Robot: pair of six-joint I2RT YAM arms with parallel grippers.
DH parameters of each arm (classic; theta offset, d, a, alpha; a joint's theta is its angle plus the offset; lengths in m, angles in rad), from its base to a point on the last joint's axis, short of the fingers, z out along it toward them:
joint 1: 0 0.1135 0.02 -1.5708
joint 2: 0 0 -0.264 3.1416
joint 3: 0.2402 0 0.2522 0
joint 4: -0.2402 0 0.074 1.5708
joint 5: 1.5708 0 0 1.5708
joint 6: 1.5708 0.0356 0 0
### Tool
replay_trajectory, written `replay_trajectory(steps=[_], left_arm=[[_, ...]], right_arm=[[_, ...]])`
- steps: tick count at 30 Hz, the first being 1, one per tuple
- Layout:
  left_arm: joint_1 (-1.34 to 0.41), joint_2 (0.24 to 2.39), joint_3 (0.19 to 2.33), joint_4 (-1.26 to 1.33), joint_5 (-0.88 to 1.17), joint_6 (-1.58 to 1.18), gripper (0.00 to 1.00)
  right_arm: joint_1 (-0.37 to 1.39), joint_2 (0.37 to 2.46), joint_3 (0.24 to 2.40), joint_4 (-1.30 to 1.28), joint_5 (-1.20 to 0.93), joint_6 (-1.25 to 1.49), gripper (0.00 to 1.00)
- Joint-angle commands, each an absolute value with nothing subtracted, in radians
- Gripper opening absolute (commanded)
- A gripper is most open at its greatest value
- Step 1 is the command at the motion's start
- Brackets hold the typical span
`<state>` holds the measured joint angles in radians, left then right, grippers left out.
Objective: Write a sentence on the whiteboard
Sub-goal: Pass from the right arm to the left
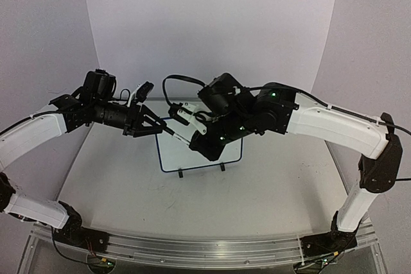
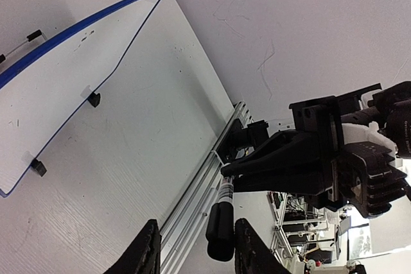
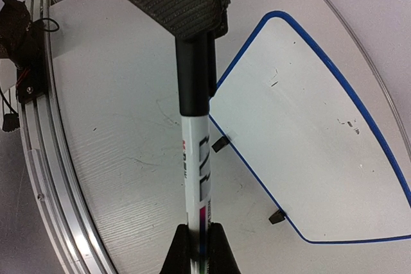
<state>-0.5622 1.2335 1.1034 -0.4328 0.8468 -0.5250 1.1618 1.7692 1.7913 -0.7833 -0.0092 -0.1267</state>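
The whiteboard (image 1: pixel 169 156) stands on two black feet at the table's middle, partly hidden behind my right arm. Its face (image 3: pixel 308 152) shows only a few tiny dark specks; no sentence is visible on it. It also shows in the left wrist view (image 2: pixel 70 81). My right gripper (image 3: pixel 199 228) is shut on the white body of the marker (image 3: pixel 196 165), held in the air in front of the board's left edge. My left gripper (image 2: pixel 198 222) is open, its fingers on either side of the marker's black cap (image 2: pixel 221 232), with the cap close to one finger. Both grippers meet above the board (image 1: pixel 168 128).
An aluminium rail (image 1: pixel 205 248) runs along the table's near edge, with both arm bases on it. White backdrop walls close the back and sides. The board's two black feet (image 3: pixel 277 217) rest on the table surface.
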Motion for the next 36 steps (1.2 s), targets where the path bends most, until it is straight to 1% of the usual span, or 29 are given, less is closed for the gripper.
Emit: replay_trajectory(steps=[1,6,10,18,21,23,25,28,29,30,31,32,33,35,36], left_arm=[[-0.574,1.242,1.105,-0.387,0.884,-0.528,0.36],[-0.586,1.259,1.106,-0.374,0.887,-0.53,0.26],[-0.588,1.264,1.107,-0.365,0.878,-0.534,0.21],[-0.589,1.277,1.1,-0.346,0.883,-0.547,0.23],[-0.589,1.278,1.097,-0.341,0.883,-0.549,0.16],[-0.589,1.278,1.097,-0.337,0.883,-0.55,0.06],[-0.59,1.274,1.093,-0.328,0.881,-0.553,0.0],[-0.589,1.27,1.085,-0.313,0.881,-0.56,0.0],[-0.589,1.266,1.08,-0.306,0.875,-0.562,0.0],[-0.589,1.26,1.073,-0.297,0.866,-0.568,0.0],[-0.589,1.249,1.061,-0.283,0.854,-0.575,0.0],[-0.59,1.237,1.048,-0.265,0.839,-0.585,0.0],[-0.59,1.225,1.034,-0.238,0.822,-0.602,0.0],[-0.589,1.189,0.995,-0.167,0.795,-0.64,0.0],[-0.589,1.172,0.973,-0.112,0.78,-0.66,0.0]], right_arm=[[1.168,1.791,1.843,-0.782,0.035,-0.144,0.0],[1.167,1.805,1.857,-0.783,0.036,-0.152,0.0],[1.168,1.812,1.861,-0.788,0.038,-0.157,0.0],[1.168,1.823,1.867,-0.806,0.038,-0.164,0.0],[1.168,1.825,1.868,-0.808,0.039,-0.166,0.0],[1.168,1.827,1.867,-0.809,0.044,-0.168,0.0],[1.169,1.828,1.867,-0.809,0.051,-0.169,0.0],[1.168,1.825,1.867,-0.806,0.069,-0.162,0.0],[1.167,1.82,1.865,-0.799,0.075,-0.156,0.02],[1.167,1.812,1.858,-0.787,0.08,-0.148,0.13],[1.167,1.799,1.844,-0.766,0.085,-0.136,0.28],[1.166,1.777,1.82,-0.741,0.09,-0.124,0.47],[1.165,1.755,1.794,-0.706,0.094,-0.105,0.6],[1.157,1.708,1.736,-0.63,0.091,-0.058,0.75],[1.147,1.675,1.69,-0.59,0.077,-0.032,0.8]])
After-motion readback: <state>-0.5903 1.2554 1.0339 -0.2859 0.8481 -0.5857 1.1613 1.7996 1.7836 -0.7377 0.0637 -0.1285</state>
